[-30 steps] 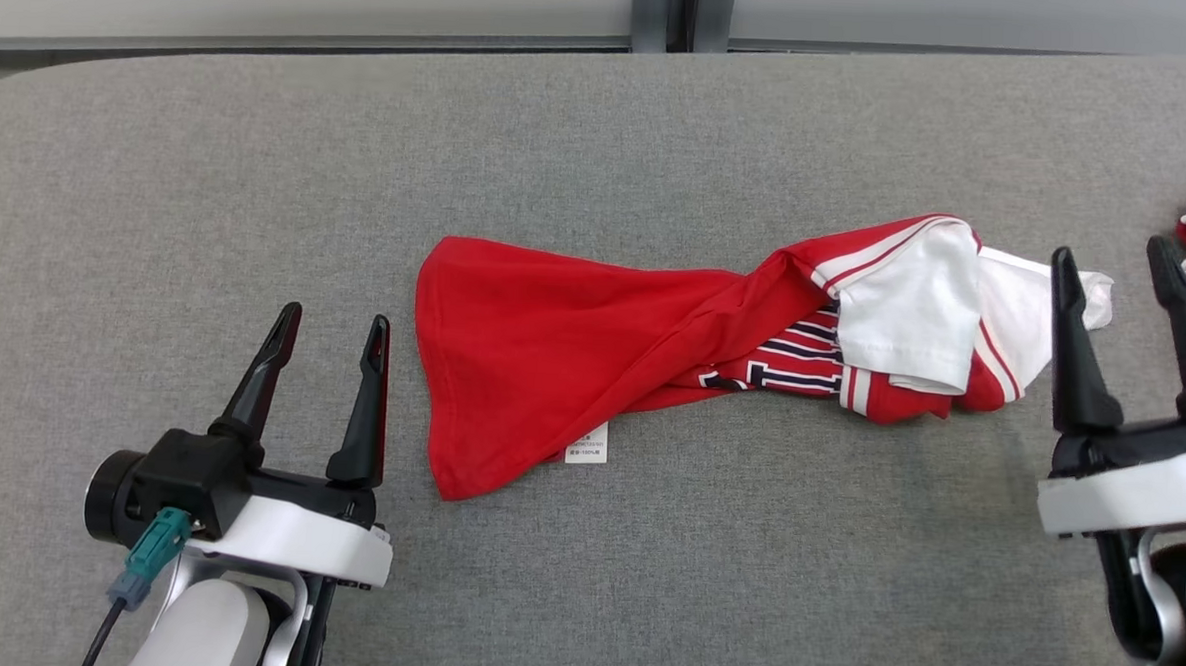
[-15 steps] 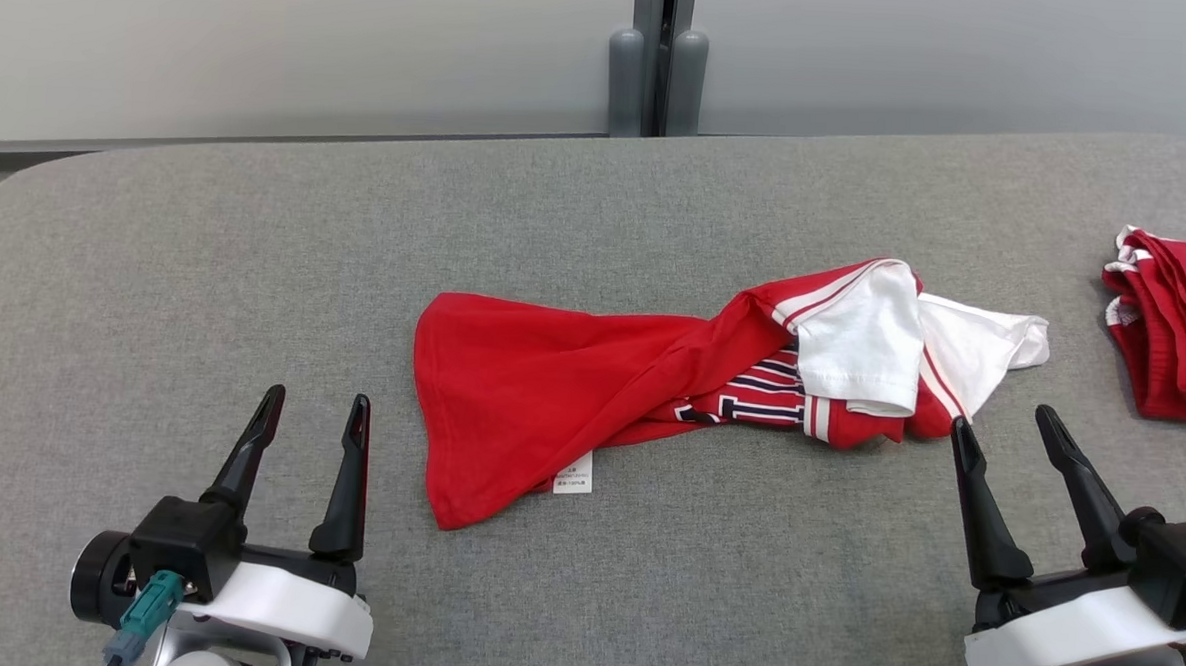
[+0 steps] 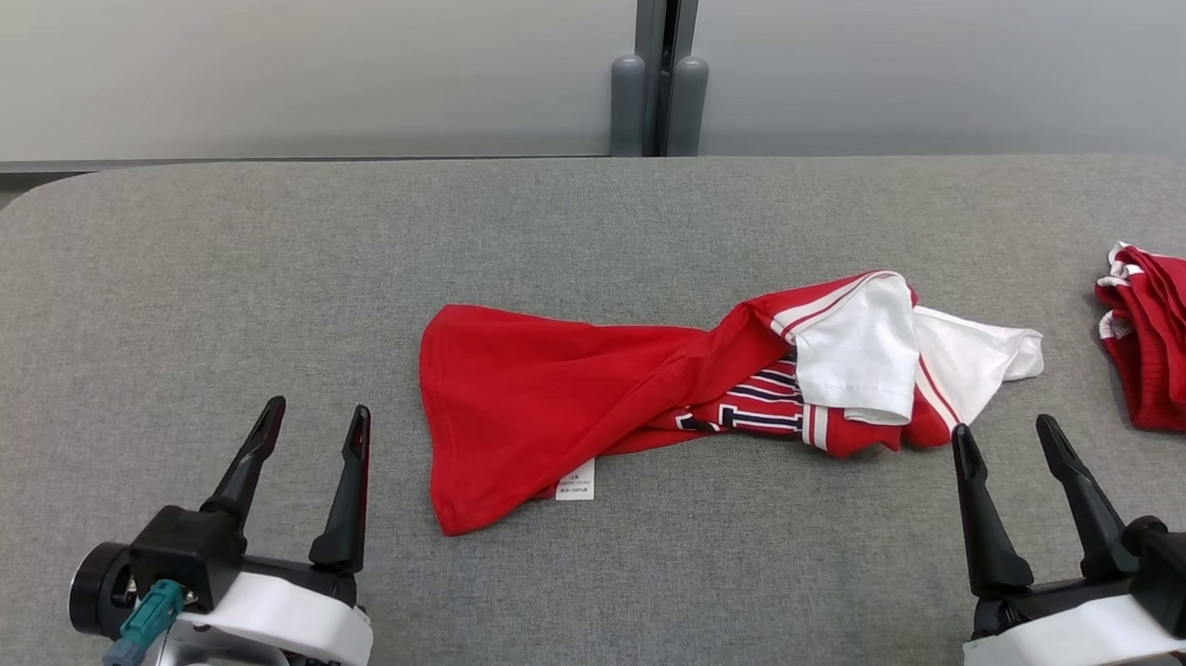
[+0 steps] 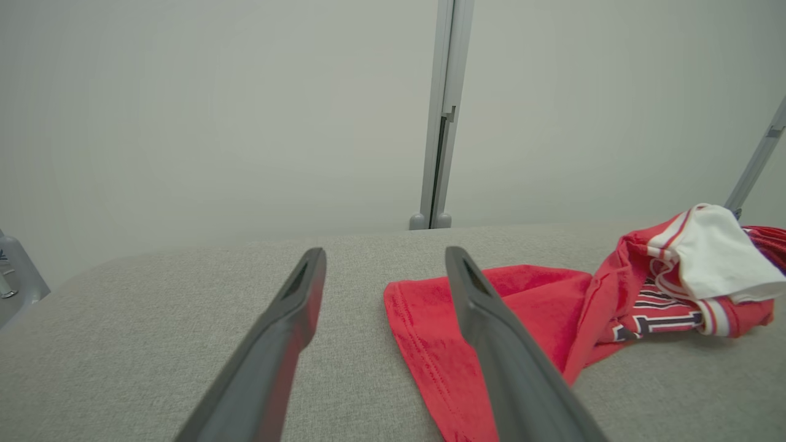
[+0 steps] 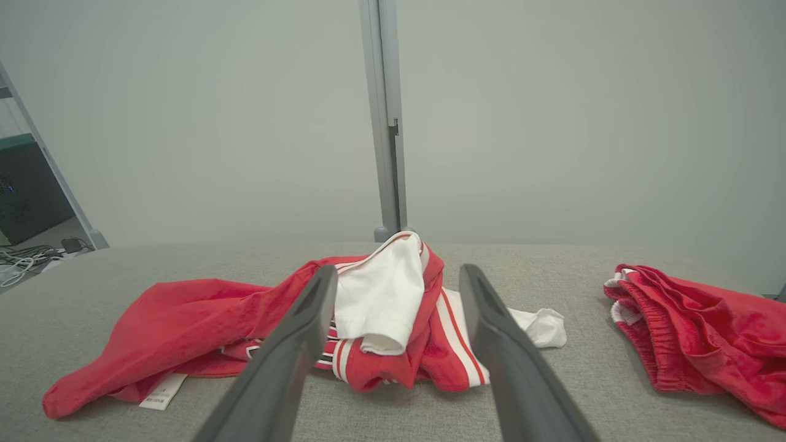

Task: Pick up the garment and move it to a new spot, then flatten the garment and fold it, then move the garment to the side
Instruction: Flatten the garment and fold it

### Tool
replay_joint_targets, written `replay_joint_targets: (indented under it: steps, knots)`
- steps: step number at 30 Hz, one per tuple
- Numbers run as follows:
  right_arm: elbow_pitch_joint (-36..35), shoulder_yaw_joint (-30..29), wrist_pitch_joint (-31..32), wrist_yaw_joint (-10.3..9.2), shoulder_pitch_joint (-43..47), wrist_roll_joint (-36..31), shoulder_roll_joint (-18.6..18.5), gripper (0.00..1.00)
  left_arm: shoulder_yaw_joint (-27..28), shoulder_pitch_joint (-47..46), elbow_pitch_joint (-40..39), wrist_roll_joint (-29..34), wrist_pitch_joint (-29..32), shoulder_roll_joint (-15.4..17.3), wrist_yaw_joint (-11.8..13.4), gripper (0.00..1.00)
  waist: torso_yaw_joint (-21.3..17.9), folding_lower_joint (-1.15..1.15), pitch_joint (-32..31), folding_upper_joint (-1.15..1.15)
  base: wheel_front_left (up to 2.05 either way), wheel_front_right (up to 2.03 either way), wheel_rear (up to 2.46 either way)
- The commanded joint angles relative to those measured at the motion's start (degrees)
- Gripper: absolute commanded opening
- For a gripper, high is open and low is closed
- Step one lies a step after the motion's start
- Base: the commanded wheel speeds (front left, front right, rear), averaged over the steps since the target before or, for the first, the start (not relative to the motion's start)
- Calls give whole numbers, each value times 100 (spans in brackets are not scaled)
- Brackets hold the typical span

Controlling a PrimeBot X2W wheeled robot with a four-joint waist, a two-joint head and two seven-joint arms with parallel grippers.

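Garment: red sports top (image 3: 590, 403) with white sleeves and striped trim, twisted into a loose rope near the middle of the surface. Its length runs from the left edge toward the right edge. The hem (image 3: 448, 437) is fanned open at the left end, and a white sleeve (image 3: 857, 360) is folded over the bunched right end.
Care label: the care label (image 3: 576, 479) pokes out from under the hem on the side facing the near edge.
Handling (judged): light, limp knit that will sag and drape from any pinch. Not fragile. Stacked layers may come up together.
Hold points (judged): the open hem corner for the left side and the sleeve and shoulder bunch for the right. Both are thick enough to pinch.
Left gripper: the left gripper (image 3: 317, 406) has its fingers spread and empty. It sits by the near edge, left of the hem, clear of the cloth.
Right gripper: the right gripper (image 3: 1004, 425) has its fingers spread and empty. It sits by the near edge, just short of the sleeve bunch.
Surface: grey woven cover (image 3: 205, 286) with a rounded far-left corner. It probably grips the cloth, so lifting should work better than dragging.
Other cloth: a second red piece (image 3: 1168, 338) lies at the right edge, well apart from the garment.
Room: pale panels (image 3: 265, 48) stand behind the far edge and meet at a grey post (image 3: 662, 66). Cables (image 5: 24, 261) lie on the floor beyond the left edge.
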Motion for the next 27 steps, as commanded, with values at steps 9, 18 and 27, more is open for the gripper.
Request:
replay_joint_targets:
  steps: [9, 18, 27]
  knots:
    - [-20, 4, -1, 0, -58, 98, 20, 100, -284, -260, 138, -36, 120, -91, -190, 100, 28, 0, 160, 0, 0, 0, 0]
    - [50, 134, -24, 0, -217, 145, 67, 100, -594, -639, 1396, -275, 442, -452, -468, 100, -113, 0, 434, 0, 0, 0, 0]
    - [235, 164, -122, 0, -315, 233, 109, 100, -590, -861, 2463, -702, 442, -689, -877, 20, -225, 0, 570, 0, 0, 0, 0]
